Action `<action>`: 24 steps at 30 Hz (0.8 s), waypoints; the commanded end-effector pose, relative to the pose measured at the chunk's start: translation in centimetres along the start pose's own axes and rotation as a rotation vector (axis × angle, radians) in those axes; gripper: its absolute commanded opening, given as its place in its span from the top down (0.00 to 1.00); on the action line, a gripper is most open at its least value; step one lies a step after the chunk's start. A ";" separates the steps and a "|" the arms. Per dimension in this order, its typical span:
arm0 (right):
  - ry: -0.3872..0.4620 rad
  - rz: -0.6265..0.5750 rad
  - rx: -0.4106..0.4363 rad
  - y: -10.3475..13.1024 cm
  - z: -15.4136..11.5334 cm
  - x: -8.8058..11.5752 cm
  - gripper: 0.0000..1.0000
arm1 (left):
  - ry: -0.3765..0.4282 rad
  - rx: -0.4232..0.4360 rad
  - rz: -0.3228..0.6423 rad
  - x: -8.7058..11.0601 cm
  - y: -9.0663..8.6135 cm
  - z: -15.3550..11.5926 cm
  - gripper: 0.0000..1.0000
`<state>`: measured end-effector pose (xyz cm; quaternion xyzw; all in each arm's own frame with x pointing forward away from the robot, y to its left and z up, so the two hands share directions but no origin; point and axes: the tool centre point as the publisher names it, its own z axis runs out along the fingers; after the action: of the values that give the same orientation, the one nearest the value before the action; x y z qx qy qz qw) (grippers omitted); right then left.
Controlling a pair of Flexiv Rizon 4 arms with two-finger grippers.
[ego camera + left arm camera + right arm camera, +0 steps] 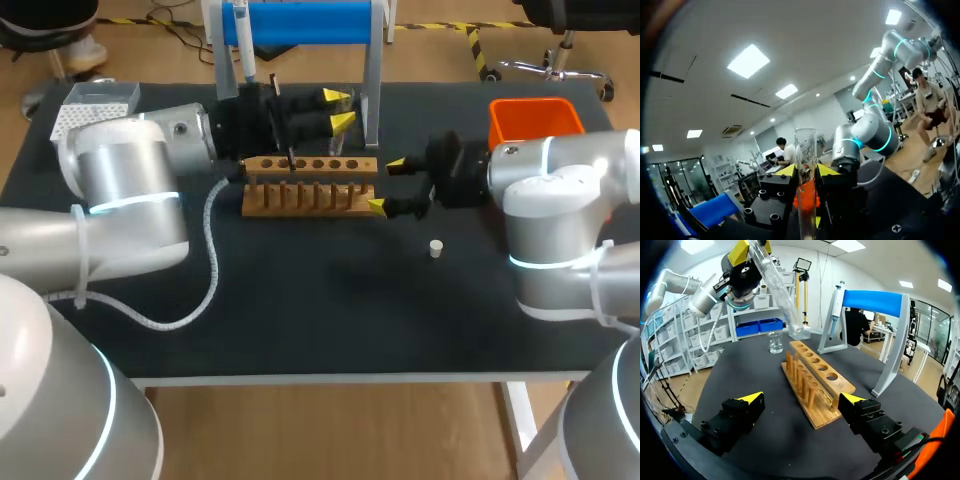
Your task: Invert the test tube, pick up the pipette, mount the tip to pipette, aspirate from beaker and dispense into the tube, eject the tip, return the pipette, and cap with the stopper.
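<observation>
The yellow fingertips (785, 171) of the left gripper (339, 110) are closed on a clear glass test tube (805, 150) from two sides. In the left wrist view the tube stands out ahead of the fingers, with its rimmed open end farthest from the gripper. In the right wrist view the tube is seen tilted. Its free end hangs over the far end of the wooden test tube rack (310, 185), close to the small glass beaker (775, 342). Whether the tube touches the rack cannot be told. In the head view the left gripper is located at upper centre, just above the rack.

The fingers of the right gripper (386, 186) are spread wide and nothing is held. The gripper is located just right of centre, at the right end of the rack. In the right wrist view the rack lies ahead of it, between the two fingers.

The pipette (243, 40) is hung on the blue stand (300, 22) at top centre. The white stopper (436, 247) is set on the black table (300, 310), right of centre and below the right gripper. An orange bin (535, 118) is placed at upper right and a tip box (95, 105) at upper left.
</observation>
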<state>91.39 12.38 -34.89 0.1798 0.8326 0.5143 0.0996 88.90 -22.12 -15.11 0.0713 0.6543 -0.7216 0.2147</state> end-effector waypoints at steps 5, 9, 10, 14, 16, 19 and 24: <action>0.002 0.000 0.002 0.0 -0.1 0.0 0.00 | 0.019 -0.080 -0.151 -1.2 0.1 0.0 1.00; 0.002 0.000 0.002 0.0 -0.1 0.0 0.00 | 0.010 -0.098 -0.216 -1.7 0.7 -0.1 1.00; 0.002 0.000 0.002 0.0 -0.1 0.0 0.00 | -0.002 -0.087 -0.251 -1.8 0.9 -0.2 1.00; 0.002 0.000 0.002 0.0 -0.1 0.0 0.00 | -0.008 -0.096 -0.279 -2.3 1.7 -0.2 1.00; 0.002 0.000 0.002 0.0 -0.1 0.0 0.00 | -0.012 -0.093 -0.287 -2.6 2.2 -0.3 1.00; 0.002 0.000 0.002 0.0 -0.1 0.0 0.00 | -0.017 -0.092 -0.295 -3.0 2.8 -0.4 1.00; 0.002 0.000 0.002 0.0 -0.1 0.0 0.00 | -0.025 -0.087 -0.316 -3.8 3.9 -0.5 1.00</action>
<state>91.39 12.39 -34.88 0.1799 0.8327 0.5141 0.0996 92.96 -20.80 -16.83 -0.0548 0.6859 -0.7164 0.1150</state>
